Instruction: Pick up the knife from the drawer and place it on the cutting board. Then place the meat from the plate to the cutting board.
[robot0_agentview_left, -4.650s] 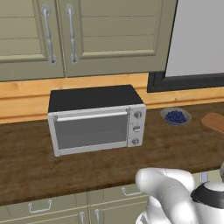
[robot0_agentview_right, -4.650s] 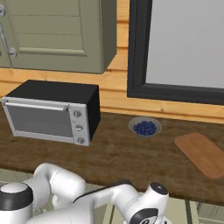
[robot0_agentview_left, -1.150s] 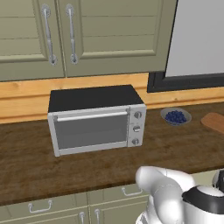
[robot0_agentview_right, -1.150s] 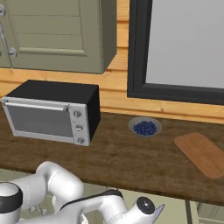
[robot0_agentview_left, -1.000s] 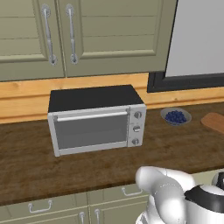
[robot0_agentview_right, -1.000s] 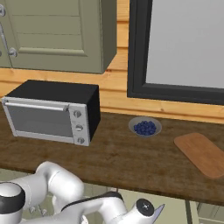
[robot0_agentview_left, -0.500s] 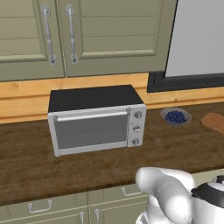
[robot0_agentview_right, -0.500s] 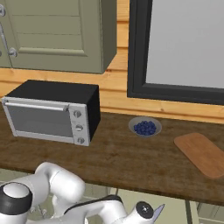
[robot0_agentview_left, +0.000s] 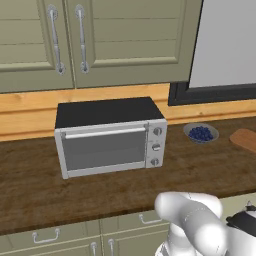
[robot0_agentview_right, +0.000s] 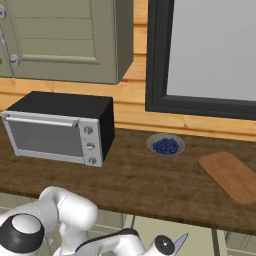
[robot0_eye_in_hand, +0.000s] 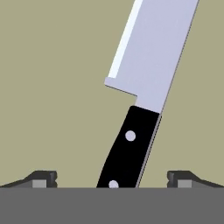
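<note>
In the hand view the knife (robot0_eye_in_hand: 142, 87) lies on the olive floor of the drawer (robot0_eye_in_hand: 52, 87). Its broad silver blade points up and to the right, and its black handle runs down to the bottom edge. My gripper (robot0_eye_in_hand: 113, 179) is open right over the handle's end. One fingertip (robot0_eye_in_hand: 43, 178) stands far to the left of the handle and the other far to the right, neither touching it. A pale blade tip (robot0_agentview_right: 181, 242) shows beside my wrist below the counter edge. The cutting board (robot0_agentview_right: 230, 176) (robot0_agentview_left: 245, 139) lies bare at the counter's right end. The plate and the meat are out of view.
A silver toaster oven (robot0_agentview_left: 110, 135) (robot0_agentview_right: 60, 127) stands on the wooden counter (robot0_agentview_left: 30, 195). A small grey bowl of blueberries (robot0_agentview_right: 165, 145) (robot0_agentview_left: 200, 133) sits between it and the board. Cabinet doors hang above, and a dark-framed window is at the right.
My arm has sunk lower below the counter's front edge. Over the last second the wrist has shifted slightly and the blade tip has come into sight beside it.
</note>
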